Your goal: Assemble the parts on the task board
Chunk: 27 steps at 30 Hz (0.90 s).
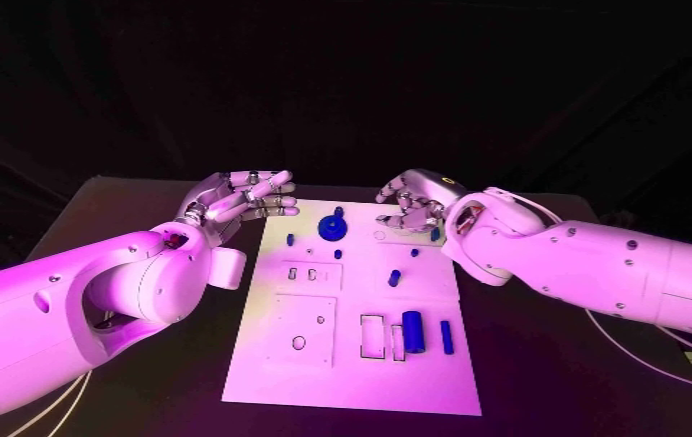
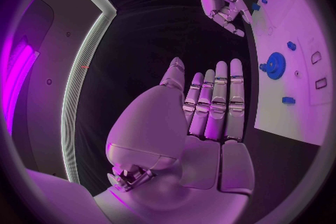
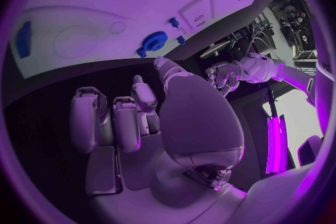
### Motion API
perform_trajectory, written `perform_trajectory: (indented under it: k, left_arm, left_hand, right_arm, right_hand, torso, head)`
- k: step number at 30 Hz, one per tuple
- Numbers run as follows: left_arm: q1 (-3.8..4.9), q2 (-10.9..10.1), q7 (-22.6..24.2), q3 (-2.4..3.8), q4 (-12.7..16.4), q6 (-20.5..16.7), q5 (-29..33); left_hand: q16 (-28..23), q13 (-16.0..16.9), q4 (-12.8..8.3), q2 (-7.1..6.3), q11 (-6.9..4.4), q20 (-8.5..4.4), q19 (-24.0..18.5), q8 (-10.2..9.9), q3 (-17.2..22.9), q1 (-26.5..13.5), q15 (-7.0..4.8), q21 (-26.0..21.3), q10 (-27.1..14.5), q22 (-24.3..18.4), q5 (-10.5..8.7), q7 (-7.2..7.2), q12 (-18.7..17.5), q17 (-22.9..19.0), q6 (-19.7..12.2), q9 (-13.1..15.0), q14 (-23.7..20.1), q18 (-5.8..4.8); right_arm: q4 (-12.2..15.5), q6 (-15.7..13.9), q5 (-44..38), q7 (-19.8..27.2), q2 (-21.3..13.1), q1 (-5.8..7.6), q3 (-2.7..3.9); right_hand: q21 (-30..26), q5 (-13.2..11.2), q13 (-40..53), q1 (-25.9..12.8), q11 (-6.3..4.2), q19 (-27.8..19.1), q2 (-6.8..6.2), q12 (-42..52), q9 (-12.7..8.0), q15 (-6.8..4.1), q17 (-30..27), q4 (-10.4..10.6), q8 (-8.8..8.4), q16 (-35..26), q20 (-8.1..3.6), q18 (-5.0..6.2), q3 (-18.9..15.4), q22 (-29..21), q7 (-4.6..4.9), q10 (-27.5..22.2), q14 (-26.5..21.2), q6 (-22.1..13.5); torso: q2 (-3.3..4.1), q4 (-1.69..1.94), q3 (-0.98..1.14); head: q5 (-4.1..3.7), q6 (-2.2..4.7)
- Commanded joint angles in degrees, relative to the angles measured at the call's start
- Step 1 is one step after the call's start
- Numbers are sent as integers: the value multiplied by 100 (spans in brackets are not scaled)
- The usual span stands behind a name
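Silver left hand (image 2: pixel 210 123) reads flat and empty through its wrist view; overhead I see my right hand (image 1: pixel 415 202) loosely curled, holding nothing, above the task board (image 1: pixel 353 377).

No text, label or number is legible.

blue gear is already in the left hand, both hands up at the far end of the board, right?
Not quite. The blue gear lies on the task board, and the left hand holds nothing, as the left wrist view shows. Both hands, with the right hand, are at the board's far end.
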Motion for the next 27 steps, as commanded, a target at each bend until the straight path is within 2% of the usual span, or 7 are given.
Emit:
perform_trajectory:
  k: [1, 7, 12, 15, 21, 23, 27]
  left_arm:
    - [6, 15, 18, 4, -29, 147, 7]
    - [3, 48, 20, 2, -90, 172, 7]
    - [2, 75, 25, 0, -123, 182, 7]
    - [1, 87, 26, 0, -134, 188, 7]
    - [0, 100, 24, -1, -154, 194, 7]
    - [-1, 107, 24, -1, -164, 199, 7]
    - [-1, 111, 22, -2, -176, 201, 7]
  left_hand:
    - [-21, 3, -31, 47, 17, 5, -56, -21, -6, 24, 20, 36, -30, 5, 2, 13, -27, 6, -4, -3, -10, 14]
    - [-24, 5, -42, 50, 14, 5, -60, -20, -1, 37, 19, 38, -25, 6, 4, 8, -27, 10, 2, -1, -7, 15]
    - [-26, 6, -49, 52, 11, 6, -63, -20, 3, 45, 18, 40, -20, 6, 5, 5, -26, 14, 6, 0, -6, 15]
    - [-26, 6, -49, 52, 11, 6, -63, -20, 3, 45, 18, 40, -20, 6, 5, 5, -26, 14, 6, 0, -6, 15]
    - [-26, 6, -49, 52, 11, 6, -63, -20, 3, 45, 18, 40, -20, 6, 5, 5, -26, 14, 6, 0, -6, 15]
    - [-26, 6, -49, 52, 11, 6, -63, -20, 3, 45, 18, 40, -20, 6, 5, 5, -26, 14, 6, 0, -6, 15]
    - [-26, 6, -49, 52, 11, 6, -63, -20, 3, 45, 18, 40, -20, 6, 5, 5, -26, 14, 6, 0, -6, 15]
  right_arm:
    - [84, 355, 1014, 1040, -364, 0, 0]
    - [84, 554, 1244, 1431, -966, -84, 2]
    - [-35, 583, 1287, 1506, -1153, -159, 1]
    - [-125, 599, 1296, 1519, -1177, -214, 1]
    - [-344, 569, 1280, 1514, -1047, -354, 2]
    - [-436, 565, 1274, 1506, -981, -403, 2]
    - [-563, 566, 1264, 1487, -886, -469, 3]
  right_hand:
    - [0, -63, -18, 120, 1, -14, -5, -29, -16, -4, 733, -125, -34, 1, 2, -29, 10, 388, -1, -36, 404, 58]
    - [-16, -87, -35, 137, 2, -21, -60, -47, -49, -1, 752, -189, -107, 8, 4, -28, -50, 385, -5, -54, 408, -6]
    - [-39, -77, -45, 135, 7, -36, -79, -55, -70, 2, 752, -213, -158, 6, 5, -22, -90, 368, 1, -61, 408, -64]
    - [-61, -68, -58, 126, 17, -51, -92, -68, -86, 8, 755, -225, -197, 6, 9, -17, -129, 351, 13, -75, 409, -107]
    - [-101, -54, -76, 116, 34, -80, -97, -85, -101, 21, 756, -234, -232, 5, 16, -7, -171, 317, 35, -94, 409, -147]
    - [-109, -52, -76, 114, 37, -86, -97, -85, -103, 23, 759, -235, -236, 6, 18, -6, -177, 310, 37, -95, 409, -153]
    - [-105, -50, -69, 112, 39, -82, -96, -78, -104, 24, 767, -235, -239, 10, 19, -7, -182, 315, 39, -89, 411, -156]
  torso:
    - [-29, -98, -6]
    - [-52, -172, 23]
    - [-62, -205, 52]
    - [-57, -206, 64]
    - [-56, -204, 54]
    - [-59, -183, 53]
    - [-55, -174, 54]
  head:
    - [-23, 7]
    - [-27, 27]
    - [-37, 34]
    - [-40, 21]
    - [-46, -19]
    - [-58, -57]
    - [-58, -77]
